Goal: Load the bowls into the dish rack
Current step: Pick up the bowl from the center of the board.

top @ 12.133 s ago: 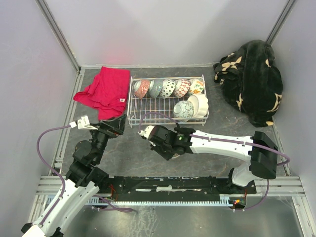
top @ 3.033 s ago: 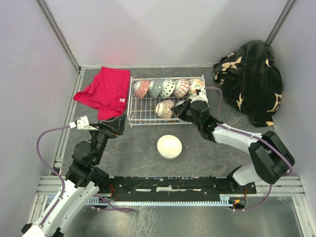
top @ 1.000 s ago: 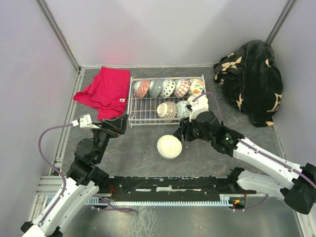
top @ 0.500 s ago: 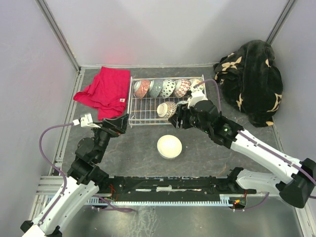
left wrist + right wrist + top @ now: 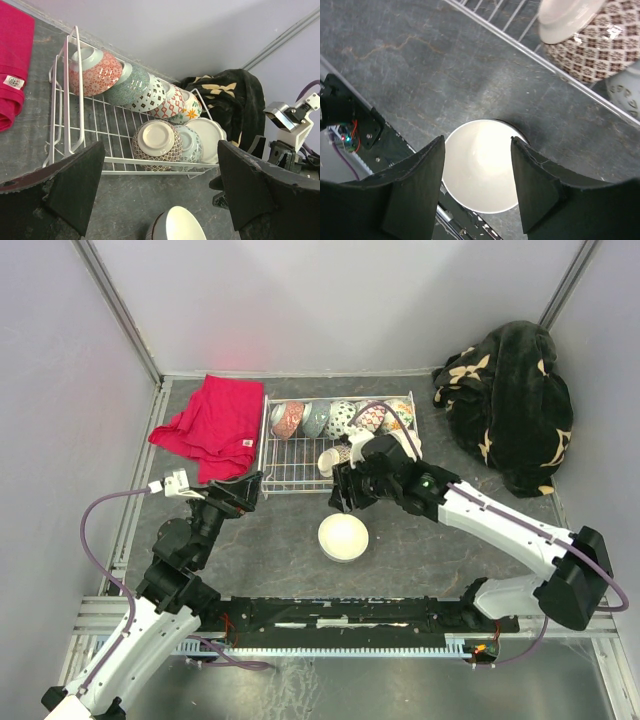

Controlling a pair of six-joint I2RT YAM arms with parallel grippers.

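A: Any writing? We see only a small white tag (image 5: pixel 13 81) on the red cloth (image 5: pixel 212 426) at far left, and the print is too small to read.

B: Same here. Surface?

A: We have a dark grey stone-look bench (image 5: pixel 270 550) with pale grey walls (image 5: pixel 330 300) around it. The left pincer (image 5: pixel 236 490) hangs by the near-left corner of the dish rack (image 5: pixel 285 468), jaws wide apart and empty.

B: We count five bowls (image 5: pixel 340 418) on edge along the rack's back row and three more in front, with the brown-lattice bowl (image 5: pixel 156 140) leftmost.

A: One white bowl (image 5: pixel 343 537) sits upright on the bench, just in front of the rack. The right pincer (image 5: pixel 345 490) hovers over it, jaws apart, gripping nothing. From above, the right arm (image 5: pixel 490 522) hides part of the front row. A black floral blanket (image 5: pixel 510 405) is heaped in the far-right corner.
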